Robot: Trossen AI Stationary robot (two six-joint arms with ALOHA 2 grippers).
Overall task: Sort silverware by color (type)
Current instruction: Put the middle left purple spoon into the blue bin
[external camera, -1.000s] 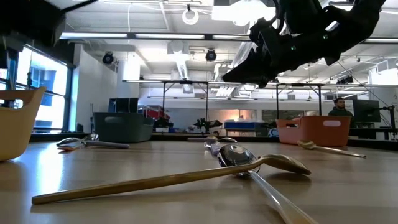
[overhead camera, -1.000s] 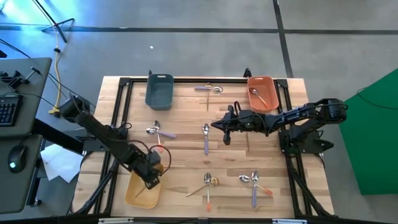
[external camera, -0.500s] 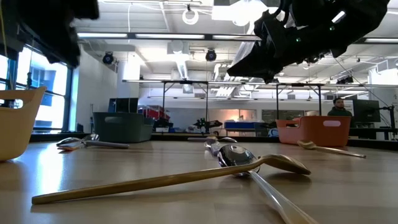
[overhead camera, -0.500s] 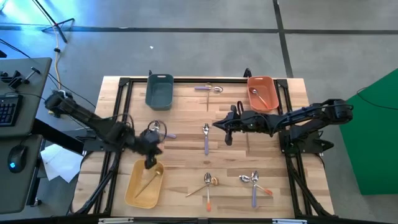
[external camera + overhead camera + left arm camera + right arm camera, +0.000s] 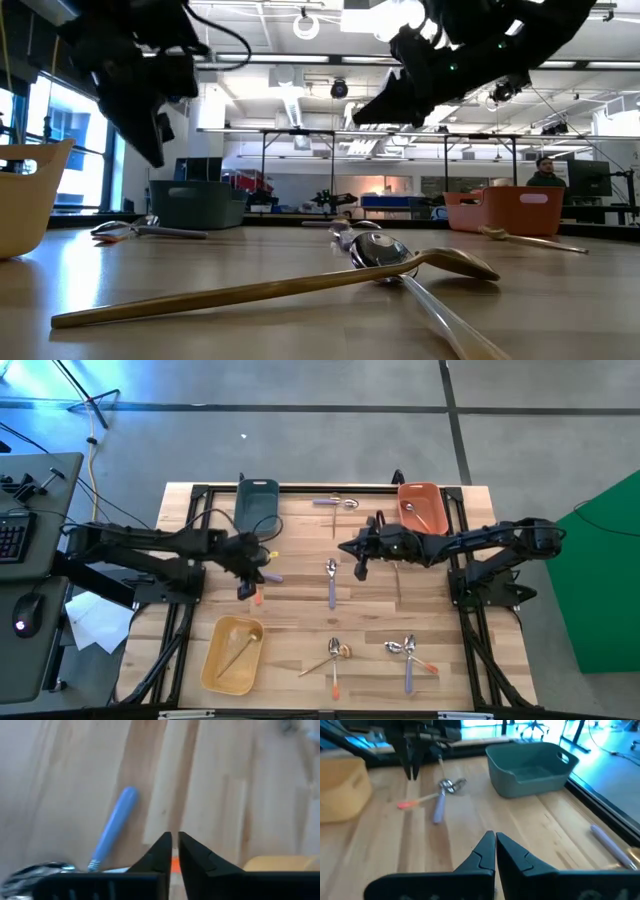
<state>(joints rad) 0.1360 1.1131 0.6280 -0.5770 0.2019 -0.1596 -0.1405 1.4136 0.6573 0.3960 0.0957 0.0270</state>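
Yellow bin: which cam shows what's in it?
High view: it looks straight down into the yellow bin, showing one gold utensil inside. Low view catches only an outer wall at the edge; both wrist views show just a corner.

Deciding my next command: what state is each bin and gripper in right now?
Yellow plastic bin: holds one gold utensil.
Orange plastic bin: holds an orange-handled spoon.
Grey-blue plastic bin: no utensil visible inside.
Left gripper: nearly shut, empty.
Right gripper: shut, empty.

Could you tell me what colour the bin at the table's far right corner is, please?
Orange; the bin shows best in the high view.
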